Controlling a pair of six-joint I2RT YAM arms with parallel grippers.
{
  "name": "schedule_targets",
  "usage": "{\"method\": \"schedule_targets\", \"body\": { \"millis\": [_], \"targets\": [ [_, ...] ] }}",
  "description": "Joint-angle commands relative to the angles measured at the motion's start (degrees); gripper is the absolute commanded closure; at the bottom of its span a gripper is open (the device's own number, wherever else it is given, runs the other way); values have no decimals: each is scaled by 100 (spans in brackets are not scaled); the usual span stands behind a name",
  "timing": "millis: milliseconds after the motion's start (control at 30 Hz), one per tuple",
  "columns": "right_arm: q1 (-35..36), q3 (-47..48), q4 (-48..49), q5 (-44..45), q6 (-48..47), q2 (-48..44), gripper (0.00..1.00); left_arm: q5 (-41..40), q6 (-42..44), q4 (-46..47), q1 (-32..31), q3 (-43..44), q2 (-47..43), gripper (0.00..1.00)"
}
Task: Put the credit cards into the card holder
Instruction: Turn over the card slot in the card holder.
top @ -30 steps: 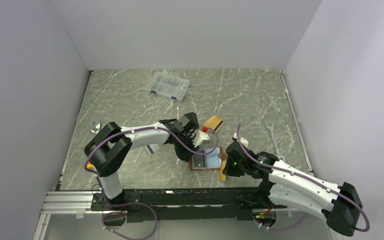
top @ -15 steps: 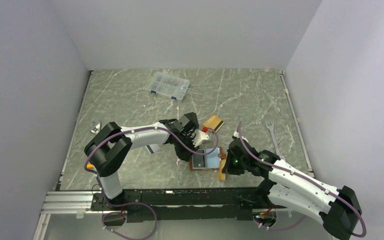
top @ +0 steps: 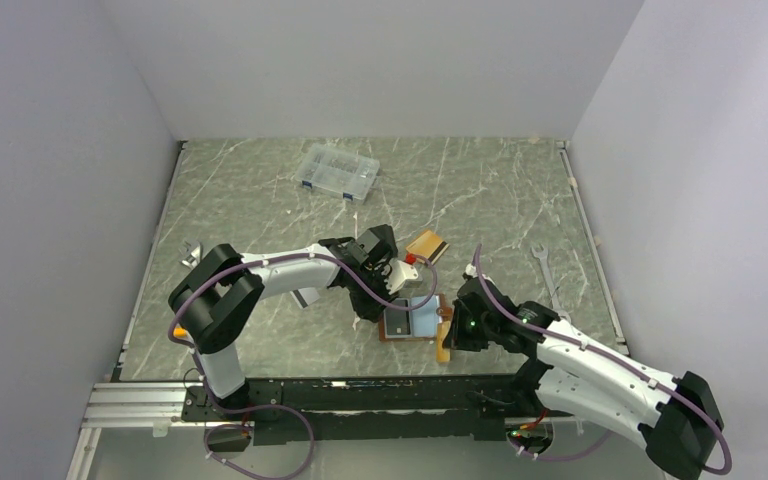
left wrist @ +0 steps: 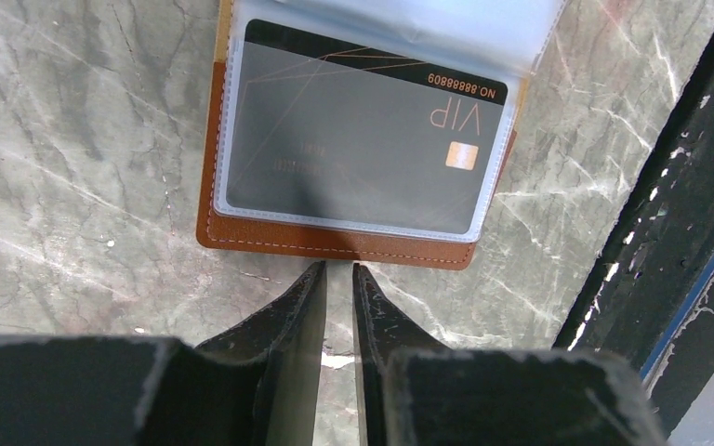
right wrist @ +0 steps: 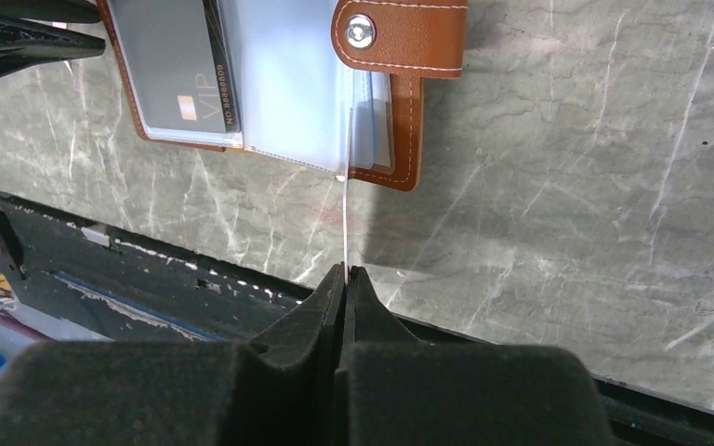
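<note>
Pinching a card (top: 444,348) edge-on in right hand (right wrist: 344,271) at card holder (right wrist: 400,37) sleeves; hovering left hand (left wrist: 337,269) narrowly parted, empty, beside it.

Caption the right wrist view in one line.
Right gripper pinches a card edge-on, its tip at the open card holder.

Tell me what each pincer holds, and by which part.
The right pincer pinches a card by its near edge, the far edge reaching the card holder. The left pincer holds nothing.
</note>
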Motion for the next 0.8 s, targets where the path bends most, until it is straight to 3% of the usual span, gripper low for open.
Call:
{"method": "schedule_targets", "body": {
  "millis": [0,533,767],
  "targets": [
    [-17,-34,210,-95,-17,67,100,20,80,-27,-21,202,-150,78],
    [-171,-169,1433,-852,-155,172,100,-5,126,-58,-21,216,-176,80],
    [-340,40,376,-426,-126,-99,100,9,151,-89,-20,228,-194,81]
  ]
}}
